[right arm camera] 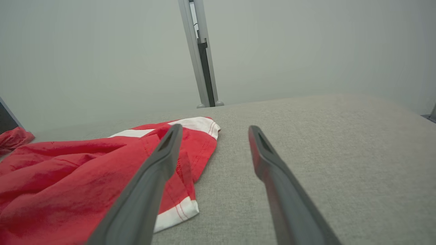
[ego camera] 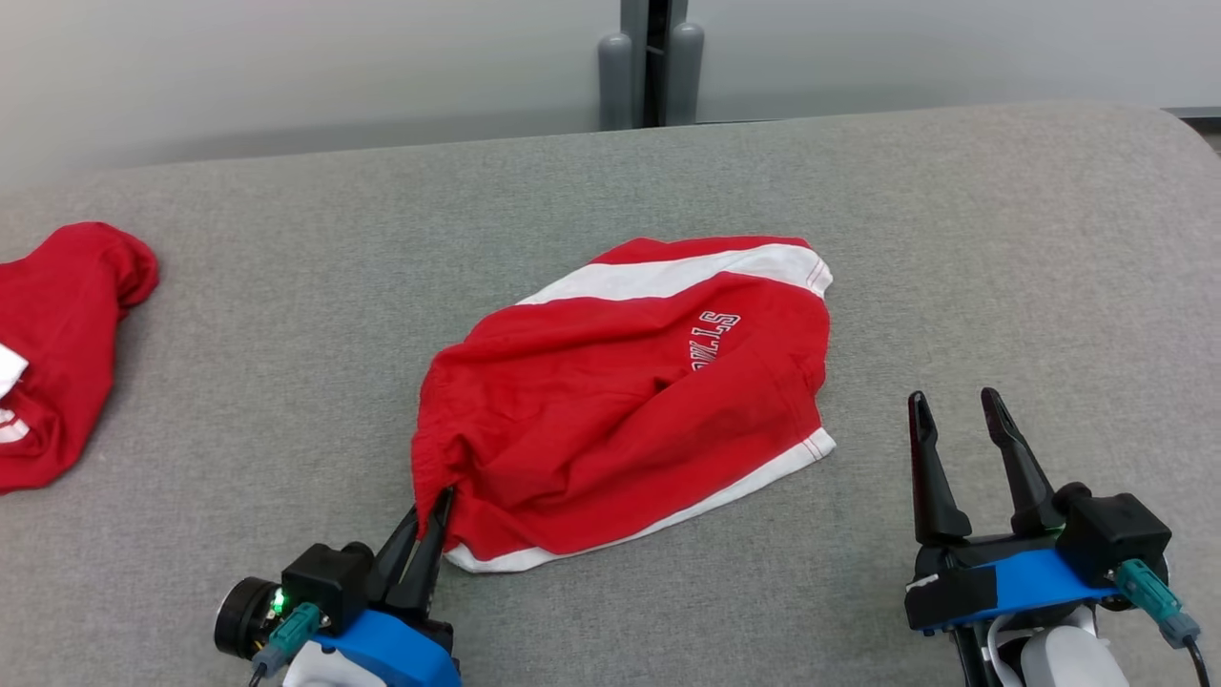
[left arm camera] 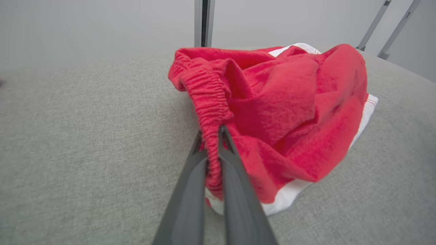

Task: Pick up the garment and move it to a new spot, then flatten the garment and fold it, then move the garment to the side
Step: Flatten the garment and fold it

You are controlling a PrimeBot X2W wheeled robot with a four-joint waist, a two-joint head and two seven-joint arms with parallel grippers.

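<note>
A crumpled red garment with white bands is laid at the middle of a grey fabric-covered counter. Its gathered waistband is pinched at the near left corner by the jaws of the left gripper. The right gripper is held just beside the garment's right edge, jaws spread apart. Another red garment is seen far left.

- Red shorts with white side stripes lie rumpled on the middle of the grey cloth surface.
- The gathered elastic waistband is bunched at the 7 o'clock end; the leg hems point toward 2 o'clock.
- White lettering possibly ends in "LLS"; the rest is unreadable.
</note>
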